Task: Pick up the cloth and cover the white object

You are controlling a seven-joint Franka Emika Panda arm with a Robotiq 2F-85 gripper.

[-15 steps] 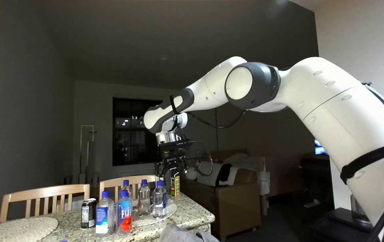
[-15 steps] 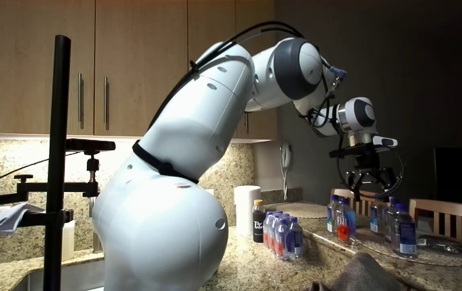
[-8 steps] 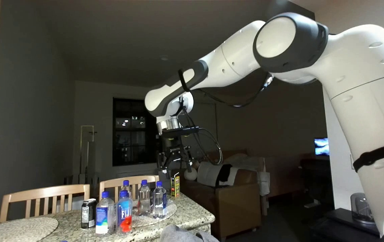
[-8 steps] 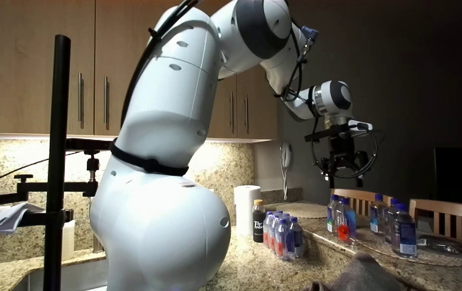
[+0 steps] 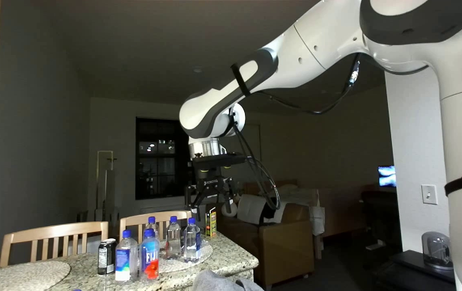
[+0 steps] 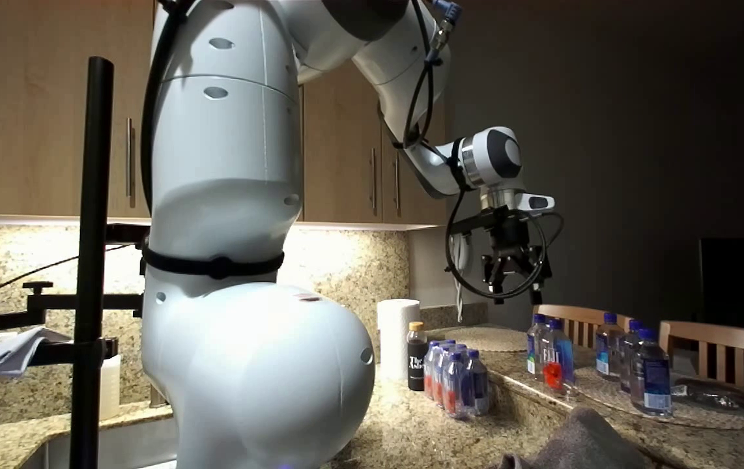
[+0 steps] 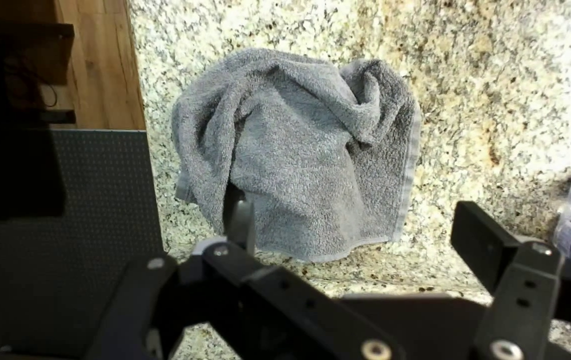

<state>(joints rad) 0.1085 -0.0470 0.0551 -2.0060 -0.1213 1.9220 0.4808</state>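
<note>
A crumpled gray towel (image 7: 300, 165) lies on a granite counter (image 7: 475, 90), below and apart from the gripper (image 7: 360, 232), whose jaws are spread wide; the wrist view shows it mostly beyond the fingertips (image 7: 483, 245). A pack of small water bottles (image 6: 454, 384) stands near it. Blue-capped bottles (image 5: 149, 254), one labeled Fiji, line the raised ledge (image 5: 231, 256).

Speckled stone counter (image 7: 465, 125). Grey cloth (image 7: 295, 150) lying rumpled on it, upper centre of wrist view. In an exterior view, lower frame, just right of centre: white paper roll (image 6: 398, 339), dark bottle (image 6: 415, 368), blue-capped bottles (image 6: 455, 381) in a cluster, all upright, near one another.
</note>
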